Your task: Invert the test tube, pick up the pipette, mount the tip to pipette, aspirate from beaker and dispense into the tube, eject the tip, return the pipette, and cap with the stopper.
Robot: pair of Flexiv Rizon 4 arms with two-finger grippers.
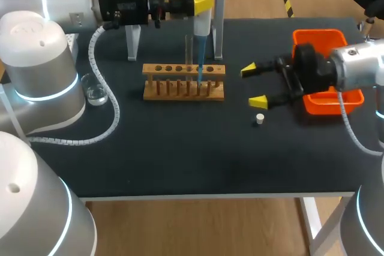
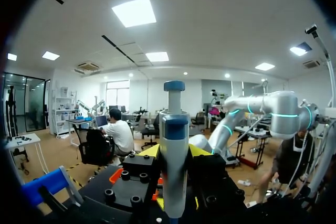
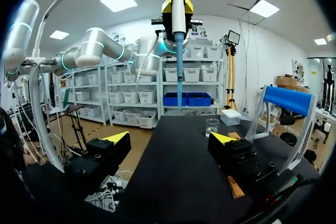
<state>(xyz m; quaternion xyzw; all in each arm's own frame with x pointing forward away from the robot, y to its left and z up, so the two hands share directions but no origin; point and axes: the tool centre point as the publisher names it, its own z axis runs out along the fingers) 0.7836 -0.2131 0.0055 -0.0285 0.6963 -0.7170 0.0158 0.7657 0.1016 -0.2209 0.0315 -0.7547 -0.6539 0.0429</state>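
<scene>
Pipette [image 1: 201, 34]: upright, clamped in left gripper [image 1: 204, 3], tip low over rack [image 1: 183, 90] by tube [image 1: 189, 52], worktop mid-rear.
Risk: an off-centre tip dispenses onto the rack.
Stopper [image 1: 259, 119]: right of centre, just beside right gripper [image 1: 254, 85], which is spread and empty.
Risk: a nudge rolls the stopper off.

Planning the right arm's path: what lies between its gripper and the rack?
Nothing: in the head view only bare table separates the right gripper from the rack. The stopper lies off that line, nearer the front edge.
</scene>
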